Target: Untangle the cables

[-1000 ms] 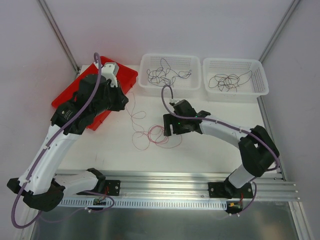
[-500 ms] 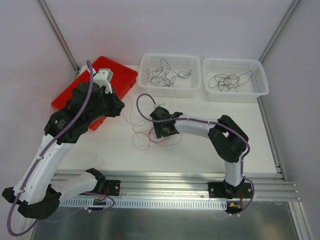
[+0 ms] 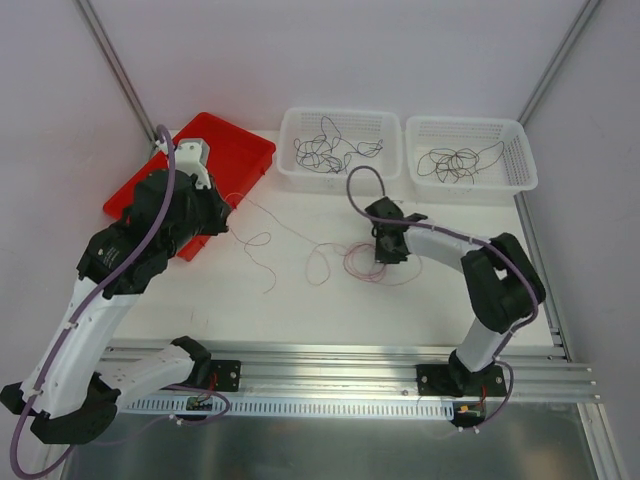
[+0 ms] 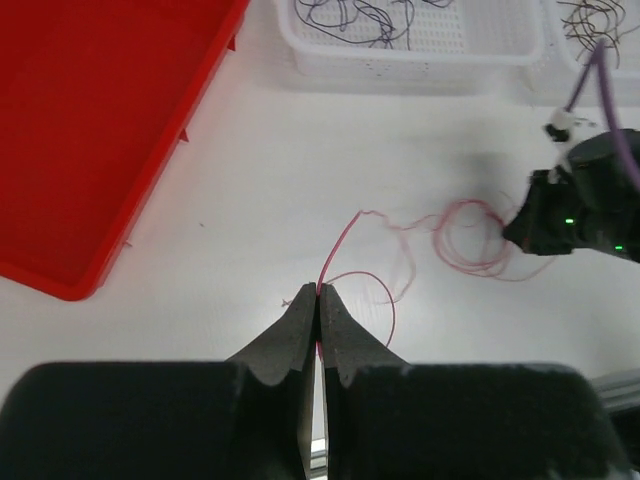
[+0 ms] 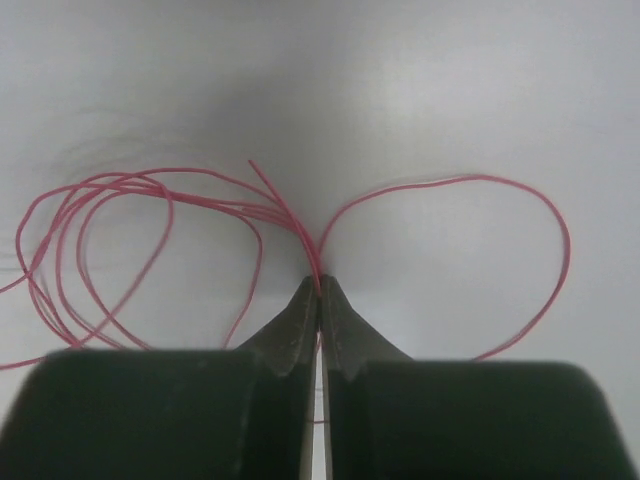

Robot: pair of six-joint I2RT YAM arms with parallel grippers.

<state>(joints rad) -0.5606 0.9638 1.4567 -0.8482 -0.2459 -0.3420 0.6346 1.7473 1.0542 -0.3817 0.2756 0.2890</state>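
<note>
Wrist views: red-pink cables (image 4: 336, 245), pinched in the closed left gripper (image 4: 318, 292) and right gripper (image 5: 319, 285), should be drawn apart slowly, never jerked.

Bare table (image 3: 200, 300) ahead of left gripper (image 4: 318, 292), crossed by thin wire (image 5: 120, 180); tray (image 4: 90, 130) close on its left; baskets (image 3: 340, 178) beyond right gripper (image 5: 319, 282), close together

One red tray (image 3: 240, 150), two white baskets (image 3: 340, 184) (image 3: 470, 191), two claws (image 4: 318, 296) (image 5: 318, 287), three bunches of cables (image 3: 335, 150) (image 3: 455, 163) (image 3: 362, 266)
</note>
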